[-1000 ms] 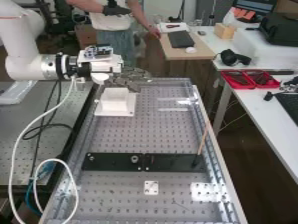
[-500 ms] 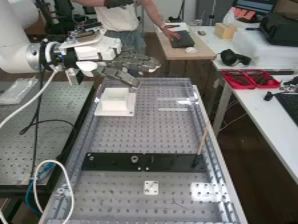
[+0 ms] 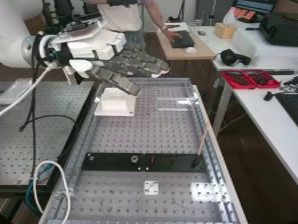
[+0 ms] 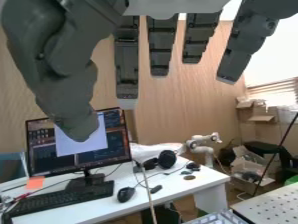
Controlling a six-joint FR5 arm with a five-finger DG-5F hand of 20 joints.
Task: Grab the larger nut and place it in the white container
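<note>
Two parts, the smaller nut and the larger nut, sit on the black bar in the high view, white container farther up by the hand, fingers pretty much straight, holding nothing. Wrist view's got a monitor, keyboard and mouse.

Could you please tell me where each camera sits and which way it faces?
High view: fixed above the near end of the bench, looking down along it at a slant; the arm enters at upper left, its hand near the white container.
Wrist view: mounted on the arm's wrist, looking out past the thumb and straight fingers to a white desk with a monitor.
Shared: the hand, and probably the desk.
</note>
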